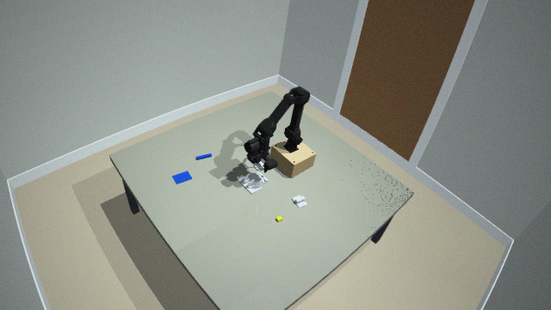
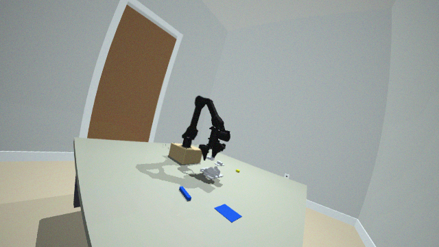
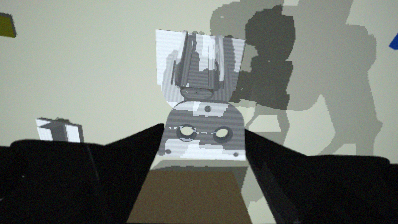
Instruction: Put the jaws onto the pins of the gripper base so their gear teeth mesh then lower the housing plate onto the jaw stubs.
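My gripper (image 1: 262,167) (image 2: 209,158) (image 3: 202,130) is shut on the white housing plate (image 3: 205,146), a rounded plate with two large holes and several small ones. It holds the plate above the table, near the wooden block. The white gripper base (image 1: 253,189) (image 3: 165,47) lies on the table beyond the plate's rounded edge in the wrist view. Long raised parts that look like the two jaws lie side by side on it. Their gear teeth and the pins cannot be made out. The plate overlaps the base's near edge in the wrist view, but is apart from it in the exterior view.
A small stepped white part (image 1: 299,201) (image 2: 219,163) (image 3: 60,131) and a yellow cube (image 1: 279,219) (image 2: 237,171) stand on the table. A blue bar (image 1: 203,157) (image 2: 185,193) and flat blue rectangle (image 1: 182,177) (image 2: 228,213) lie on the other side. The arm stands on a wooden block (image 1: 303,165) (image 2: 182,155).
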